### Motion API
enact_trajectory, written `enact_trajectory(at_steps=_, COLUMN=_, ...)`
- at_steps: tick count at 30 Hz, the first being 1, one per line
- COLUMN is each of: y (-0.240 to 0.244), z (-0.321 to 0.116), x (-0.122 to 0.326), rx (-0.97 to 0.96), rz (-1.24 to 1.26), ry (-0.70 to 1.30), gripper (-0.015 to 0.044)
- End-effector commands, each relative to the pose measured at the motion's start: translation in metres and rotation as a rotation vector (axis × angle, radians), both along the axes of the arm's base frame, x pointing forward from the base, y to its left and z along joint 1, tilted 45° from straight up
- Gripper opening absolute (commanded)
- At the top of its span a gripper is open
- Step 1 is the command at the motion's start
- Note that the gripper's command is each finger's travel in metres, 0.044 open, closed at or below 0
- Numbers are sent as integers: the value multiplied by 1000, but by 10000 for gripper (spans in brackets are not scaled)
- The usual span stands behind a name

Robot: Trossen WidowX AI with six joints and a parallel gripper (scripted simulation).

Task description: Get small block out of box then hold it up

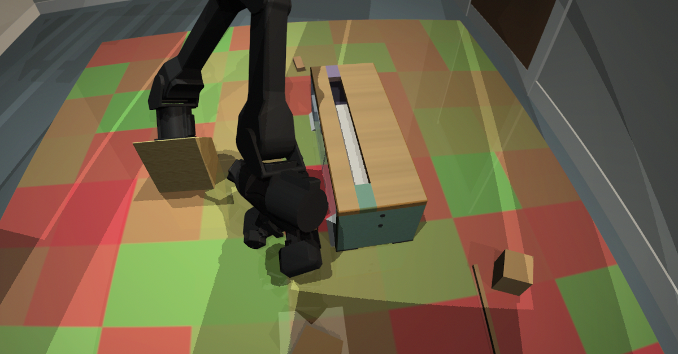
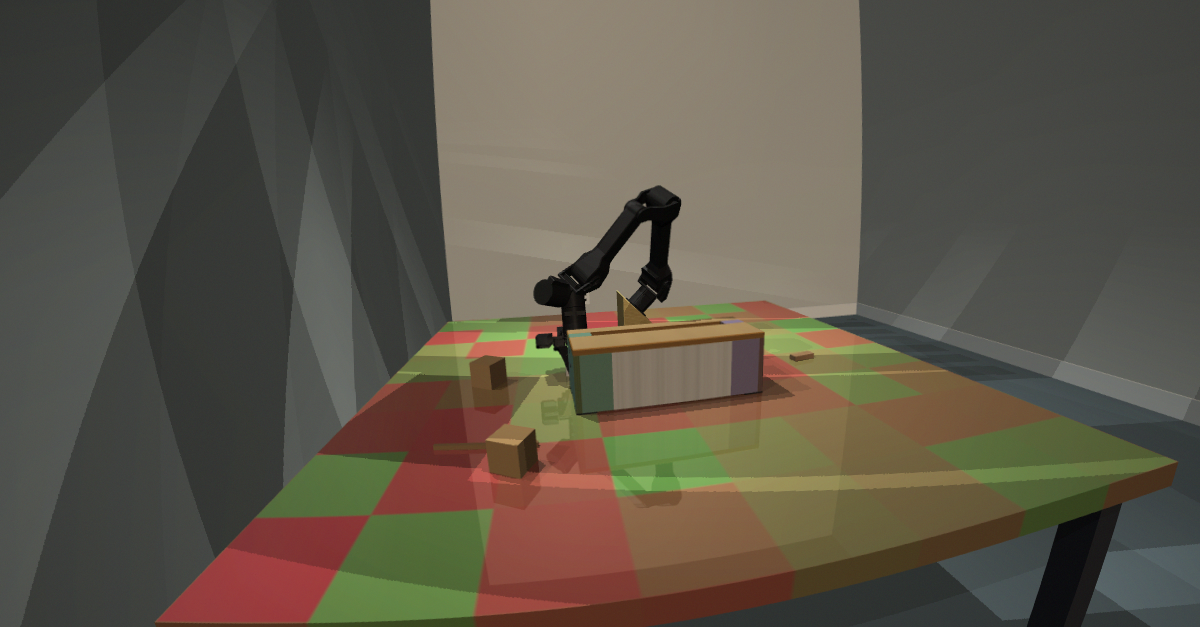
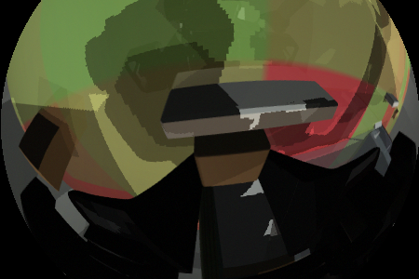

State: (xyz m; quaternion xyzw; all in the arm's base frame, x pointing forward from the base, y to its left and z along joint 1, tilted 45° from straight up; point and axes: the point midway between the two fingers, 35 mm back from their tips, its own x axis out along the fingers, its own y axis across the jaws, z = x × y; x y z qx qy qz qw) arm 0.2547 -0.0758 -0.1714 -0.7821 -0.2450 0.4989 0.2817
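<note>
The small block [image 3: 228, 167] was seen clenched between the gripper [image 3: 231, 185] fingers, low at table level, the box [image 1: 374, 161] lying close at three o'clock.

You can count one box [image 1: 374, 138], one gripper [image 3: 232, 185] with one small block [image 3: 225, 166] in it, two bigger cubes [image 2: 512, 449] and one robot arm [image 1: 265, 114].

End effector [image 1: 277, 252] beside box [image 1: 374, 138], on table [image 2: 923, 446]
</note>
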Motion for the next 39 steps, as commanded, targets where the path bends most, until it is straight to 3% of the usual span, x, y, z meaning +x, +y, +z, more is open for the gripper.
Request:
enact_trajectory(at_steps=1, y=2, z=-1, x=-1, rx=8, rz=-3, ry=5, gripper=95)
enact_trajectory(at_steps=3, y=2, z=-1, x=-1, rx=8, rz=-3, ry=5, gripper=81)
enact_trajectory(at_steps=6, y=-4, z=4, x=0, rx=6, rz=-3, ry=4, gripper=2)
enact_trajectory(at_steps=7, y=-9, z=8, x=0, rx=5, rz=-3, ry=4, gripper=0)
enact_trajectory(at_steps=21, y=-45, z=47, x=1, rx=-3, rz=-9, ry=9, gripper=0)
enact_trajectory(at_steps=39, y=-68, z=111, x=-7, rx=-20, rz=-270, ry=218, gripper=0)
